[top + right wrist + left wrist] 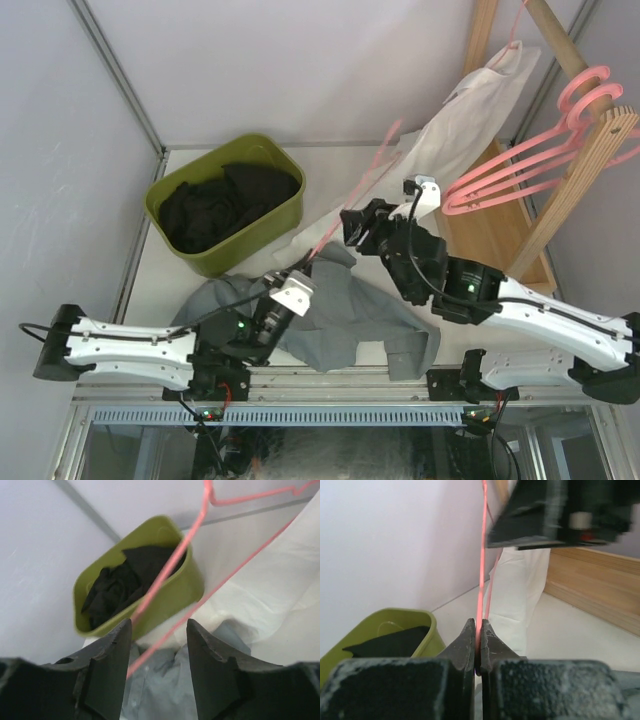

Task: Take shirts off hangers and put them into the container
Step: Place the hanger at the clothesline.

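Nearby, grey shirt (345, 305) beside container (250, 235), wooden rack (585, 175) right, left pincer (477, 630) pinching hanger (482, 555)

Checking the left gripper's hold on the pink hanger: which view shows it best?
Left wrist: close up, the left gripper is shut on the hanger. Top external shows that grip small and far off. Right wrist shows only the hanger's bars passing through the open right gripper, not the grip.

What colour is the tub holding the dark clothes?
Olive green; the rectangular plastic tub shows best in the top external view.
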Controlling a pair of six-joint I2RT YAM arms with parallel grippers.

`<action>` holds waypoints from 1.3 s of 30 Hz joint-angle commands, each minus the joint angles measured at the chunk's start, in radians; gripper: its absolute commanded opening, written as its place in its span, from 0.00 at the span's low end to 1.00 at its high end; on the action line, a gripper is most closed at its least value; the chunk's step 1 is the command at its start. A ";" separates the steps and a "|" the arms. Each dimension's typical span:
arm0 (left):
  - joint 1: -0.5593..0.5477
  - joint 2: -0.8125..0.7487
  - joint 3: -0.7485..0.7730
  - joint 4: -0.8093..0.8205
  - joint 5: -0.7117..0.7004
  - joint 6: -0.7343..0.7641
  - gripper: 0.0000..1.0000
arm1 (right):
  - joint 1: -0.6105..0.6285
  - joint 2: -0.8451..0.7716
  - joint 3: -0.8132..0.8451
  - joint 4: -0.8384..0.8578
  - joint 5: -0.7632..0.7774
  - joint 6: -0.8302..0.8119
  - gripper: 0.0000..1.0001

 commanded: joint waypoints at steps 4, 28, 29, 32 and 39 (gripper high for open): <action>0.057 -0.244 -0.032 -0.157 -0.007 -0.194 0.00 | -0.028 -0.253 -0.260 0.385 -0.460 -0.356 0.50; 0.125 -0.416 0.301 -0.655 0.330 -0.395 0.00 | -0.061 -0.655 -0.591 0.147 -0.951 -0.612 0.69; 0.127 -0.409 0.314 -0.658 0.348 -0.395 0.00 | -0.061 -0.654 -0.592 0.143 -0.945 -0.610 0.69; 0.130 -0.378 0.352 -0.674 0.402 -0.400 0.00 | -0.061 -0.645 -0.595 0.138 -0.939 -0.608 0.70; 0.194 -0.303 0.411 -0.708 0.513 -0.474 0.00 | -0.061 -0.633 -0.594 0.150 -0.940 -0.608 0.70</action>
